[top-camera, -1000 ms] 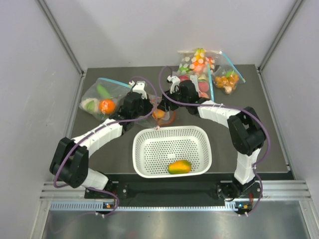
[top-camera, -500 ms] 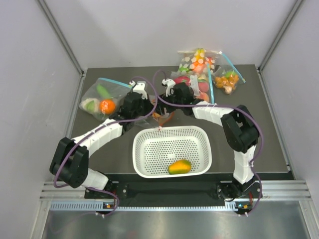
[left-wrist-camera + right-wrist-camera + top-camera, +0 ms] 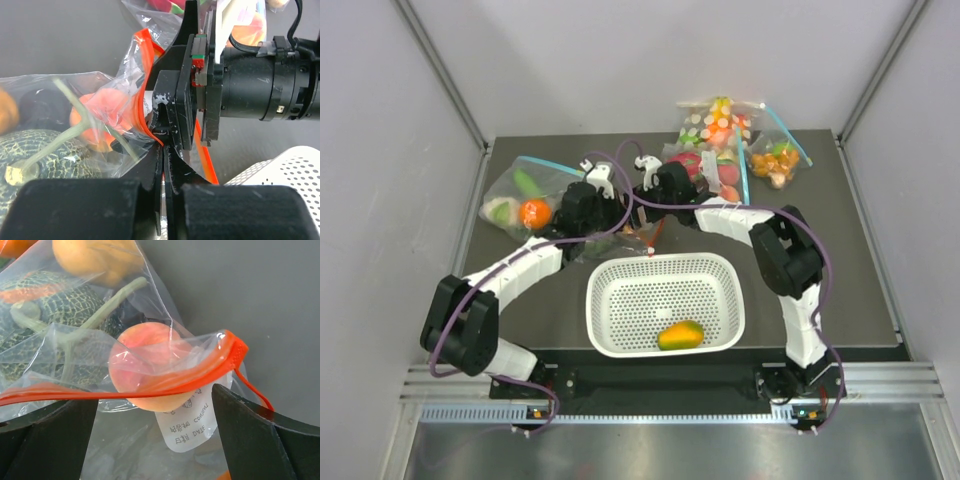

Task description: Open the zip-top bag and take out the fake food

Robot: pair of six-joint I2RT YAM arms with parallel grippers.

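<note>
Left wrist view: left claw (image 3: pixel 162 156) pinches one zip-top bag (image 3: pixel 141 52); right claw (image 3: pixel 154 407) gapes.

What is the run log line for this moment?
stage: opening bag | left end effector: shut on bag edge | right end effector: open at zip strip | peach: inside bag | basket: one mango

A peach (image 3: pixel 150 365) presses against the zip-top bag (image 3: pixel 85 340) and its red-orange strip (image 3: pixel 150 387) — melon (image 3: pixel 45 295) behind, right pincer (image 3: pixel 155 400) spread wide.
</note>
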